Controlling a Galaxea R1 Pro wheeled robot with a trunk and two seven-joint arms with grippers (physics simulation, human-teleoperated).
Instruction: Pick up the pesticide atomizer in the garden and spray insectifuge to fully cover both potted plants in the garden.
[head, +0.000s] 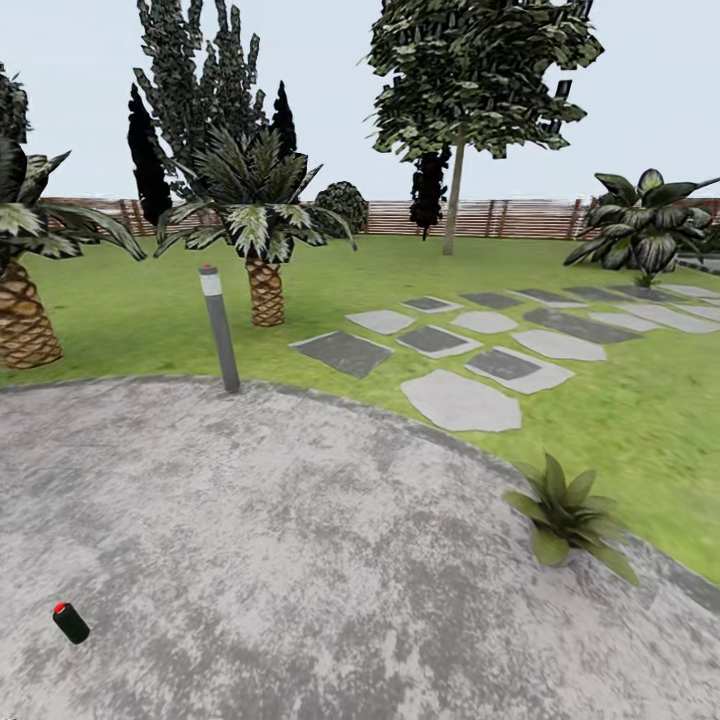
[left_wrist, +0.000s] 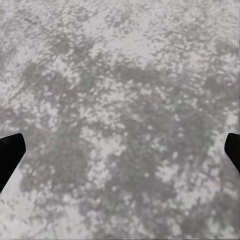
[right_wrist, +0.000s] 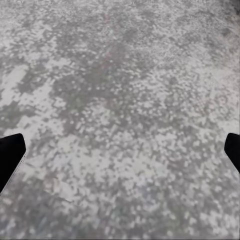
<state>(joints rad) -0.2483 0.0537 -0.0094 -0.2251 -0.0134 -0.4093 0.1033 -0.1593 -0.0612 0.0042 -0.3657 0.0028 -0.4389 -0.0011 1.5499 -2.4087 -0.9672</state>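
Lying tilted on patio (head: 300, 560): dark red-tipped atomizer (head: 71, 622).

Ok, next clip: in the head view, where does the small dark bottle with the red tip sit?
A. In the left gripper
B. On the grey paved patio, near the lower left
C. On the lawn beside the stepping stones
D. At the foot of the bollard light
B. The small dark bottle lies tilted on the grey paved patio, low at the left, well short of the bollard light and the lawn.
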